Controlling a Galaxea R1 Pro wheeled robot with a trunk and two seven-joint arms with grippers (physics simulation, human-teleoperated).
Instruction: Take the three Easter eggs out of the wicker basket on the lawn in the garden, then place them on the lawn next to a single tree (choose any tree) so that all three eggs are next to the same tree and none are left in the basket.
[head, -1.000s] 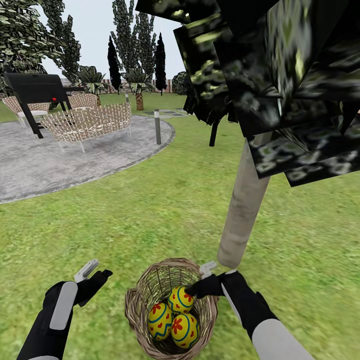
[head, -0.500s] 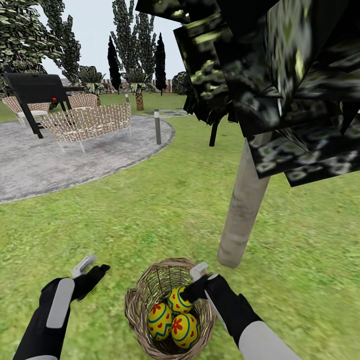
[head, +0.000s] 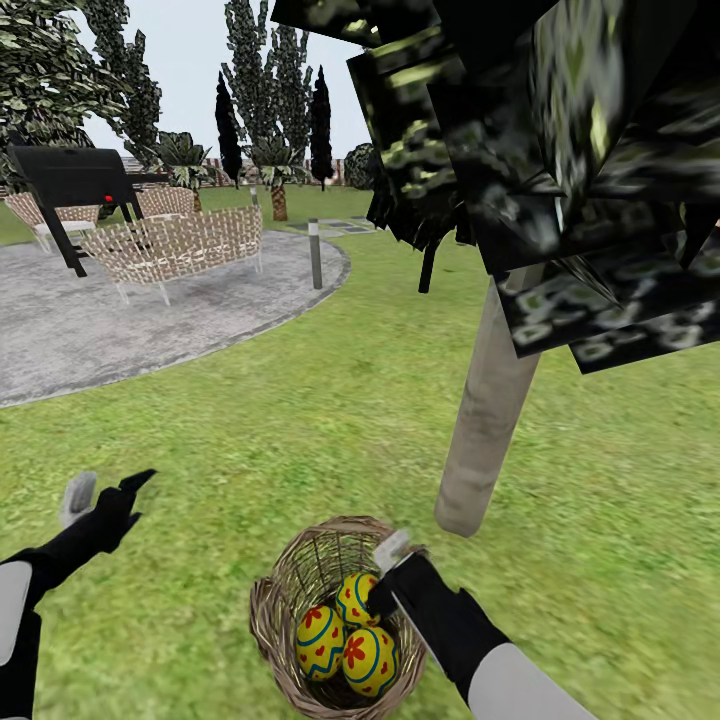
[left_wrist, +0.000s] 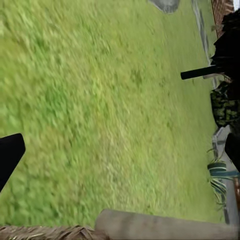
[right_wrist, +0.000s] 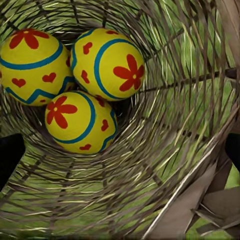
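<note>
The wicker basket (head: 340, 615) stands on the lawn (head: 300, 420) at the bottom centre of the head view, near the foot of the tree (head: 490, 410). All three Easter eggs (head: 348, 635) lie inside it, touching one another. The right gripper (head: 385, 570) hangs over the basket's rim with its fingers spread, holding nothing. The left gripper (head: 100, 490), at lower left above the grass, seems open too.

three Easter eggs (head: 345, 632), inside wicker basket (head: 275, 620)
</note>
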